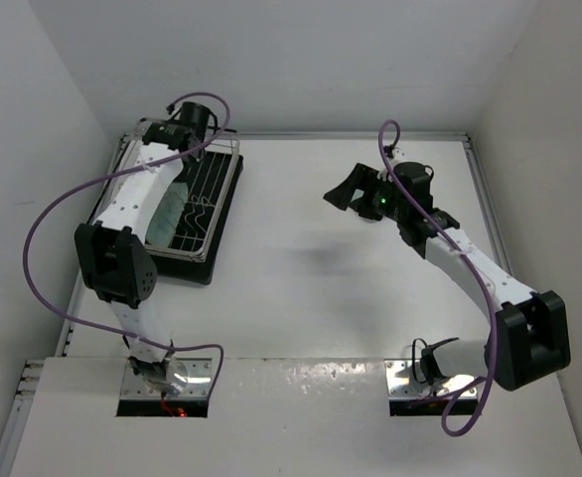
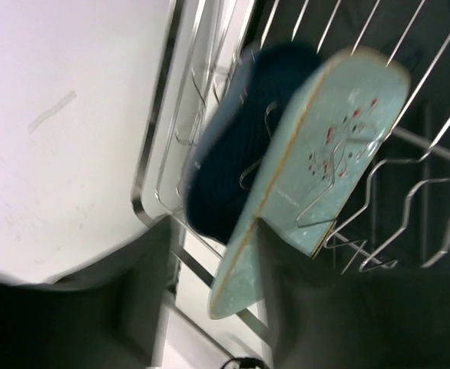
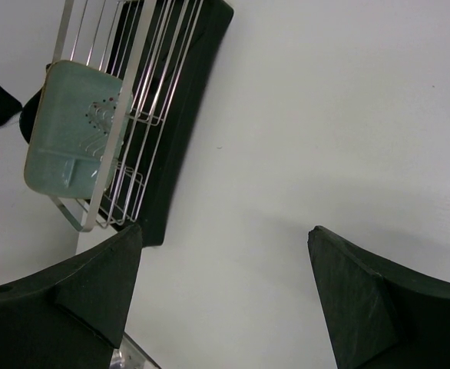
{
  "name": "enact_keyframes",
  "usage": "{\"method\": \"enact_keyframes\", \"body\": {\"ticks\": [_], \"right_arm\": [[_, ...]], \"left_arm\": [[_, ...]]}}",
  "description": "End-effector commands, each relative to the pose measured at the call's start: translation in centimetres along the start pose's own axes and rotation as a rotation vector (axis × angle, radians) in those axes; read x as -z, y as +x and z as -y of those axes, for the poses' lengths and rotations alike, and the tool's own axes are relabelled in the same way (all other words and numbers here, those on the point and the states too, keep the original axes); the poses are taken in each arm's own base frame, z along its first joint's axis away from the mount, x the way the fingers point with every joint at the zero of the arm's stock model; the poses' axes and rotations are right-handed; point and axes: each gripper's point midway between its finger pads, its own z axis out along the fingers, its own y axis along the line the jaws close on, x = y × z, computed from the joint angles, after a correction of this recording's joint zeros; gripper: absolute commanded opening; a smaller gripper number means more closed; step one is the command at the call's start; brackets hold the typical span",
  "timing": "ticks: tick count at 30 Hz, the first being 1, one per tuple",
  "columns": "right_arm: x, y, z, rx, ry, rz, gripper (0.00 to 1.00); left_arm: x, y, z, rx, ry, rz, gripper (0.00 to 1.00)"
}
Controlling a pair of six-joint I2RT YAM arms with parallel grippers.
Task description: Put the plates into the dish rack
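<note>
In the left wrist view a pale mint-green divided plate [image 2: 325, 154] stands on edge between the prongs of the silver wire dish rack [image 2: 152, 154]. A dark blue plate [image 2: 229, 154] stands upright just behind it. My left gripper [image 2: 213, 231] is open around the mint plate's upper edge. Its right finger [image 2: 325, 307] is close against the plate and its left finger [image 2: 117, 300] stands apart from it. My right gripper [image 1: 356, 189] hovers open and empty over the bare table, well to the right of the rack [image 1: 207, 194]. The mint plate [image 3: 75, 138] also shows in the right wrist view.
The rack sits on a black drip tray [image 1: 221, 227] at the table's far left, close to the left wall. My left arm [image 1: 137, 199] lies over the rack's left half. White table [image 1: 311, 268] stretches between the rack and my right arm.
</note>
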Motion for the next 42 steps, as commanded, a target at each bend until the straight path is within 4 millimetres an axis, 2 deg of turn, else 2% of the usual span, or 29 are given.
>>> {"method": "enact_keyframes", "body": {"ticks": [1,3,4,5,6,7,8,9,11,13,14,16,18,19,20,22,23,24,27,29,30,31,33,37,40,42], "right_arm": [[0.4,-1.6,-0.9,0.025,-0.018,0.042,0.88],[0.3,-1.8,-0.9,0.025,-0.014,0.034,0.88],[0.1,-1.8,-1.1,0.033,-0.015,0.032,0.88],[0.1,-0.9,-0.5,0.032,0.013,-0.004,0.88],[0.2,-1.3,-0.9,0.05,0.009,0.003,0.88],[0.2,-1.2,-0.7,0.055,0.022,0.001,0.88],[0.2,-1.2,-0.4,0.072,0.04,0.002,0.88],[0.2,-1.1,-0.4,0.068,0.042,-0.002,0.88],[0.4,-0.9,0.0,0.07,0.05,-0.004,0.88],[0.3,-0.4,0.0,0.072,0.046,-0.009,0.88],[0.4,-0.2,0.2,0.067,0.049,-0.012,0.88],[0.5,-0.1,0.1,0.072,0.044,-0.012,0.88],[0.6,-0.1,0.0,0.081,0.039,-0.012,0.88],[0.6,0.1,0.1,0.081,0.04,-0.019,0.88],[0.7,0.2,0.4,0.081,0.047,-0.019,0.88],[0.7,0.4,0.5,0.088,0.048,-0.022,0.88],[0.7,0.4,0.6,0.092,0.048,-0.023,0.88],[0.7,0.4,0.6,0.096,0.048,-0.027,0.88],[0.5,0.3,0.5,0.105,0.05,-0.034,0.88],[0.3,0.3,0.5,0.099,0.051,-0.038,0.88],[0.3,0.2,0.4,0.101,0.045,-0.033,0.88],[0.2,0.1,0.3,0.097,0.041,-0.029,0.89],[0.1,0.0,0.1,0.093,0.032,-0.026,0.89],[-0.4,0.2,1.0,0.059,0.054,-0.041,0.89],[-0.8,-0.1,2.6,-0.02,0.102,-0.055,0.89],[-1.0,0.0,4.6,-0.069,0.177,-0.074,0.89]], "left_arm": [[3.2,-4.1,-3.1,0.095,0.043,0.131,0.56],[3.6,-4.8,-4.5,0.12,0.054,0.164,0.65],[2.9,-4.8,-5.7,0.135,0.069,0.163,0.71],[2.5,-4.9,-6.9,0.174,0.076,0.17,0.72],[1.7,-4.8,-8.0,0.192,0.076,0.159,0.72],[0.3,-3.7,-8.4,0.19,0.085,0.108,0.72],[-1.6,-2.7,-10.3,0.244,0.098,0.058,0.71],[-3.4,-1.5,-10.1,0.24,0.116,-0.001,0.69],[-5.8,0.7,-10.8,0.246,0.149,-0.065,0.67],[-7.8,1.8,-11.3,0.248,0.139,-0.09,0.62],[-8.9,3.1,-12.1,0.268,0.129,-0.126,0.55],[-10.7,4.0,-13.1,0.294,0.115,-0.163,0.5],[-12.3,4.8,-15.5,0.332,0.082,-0.174,0.49],[-13.2,5.2,-16.0,0.328,0.072,-0.181,0.49],[-14.8,6.3,-16.2,0.31,0.068,-0.217,0.47],[-16.3,7.6,-15.4,0.285,0.111,-0.254,0.46],[-16.8,8.2,-14.6,0.277,0.132,-0.274,0.46],[-17.2,9.8,-13.0,0.273,0.187,-0.312,0.44],[-17.7,11.9,-10.3,0.27,0.259,-0.362,0.44],[-16.9,13.6,-7.9,0.276,0.345,-0.396,0.44],[-16.7,13.4,-8.1,0.279,0.342,-0.387,0.44],[-16.3,14.0,-7.4,0.291,0.368,-0.4,0.44],[-15.2,14.0,-7.8,0.304,0.361,-0.388,0.44],[-13.9,15.4,-7.6,0.319,0.349,-0.411,0.44],[-13.7,15.8,-8.2,0.319,0.307,-0.421,0.44],[-13.8,15.6,-8.6,0.32,0.295,-0.414,0.44]]}}
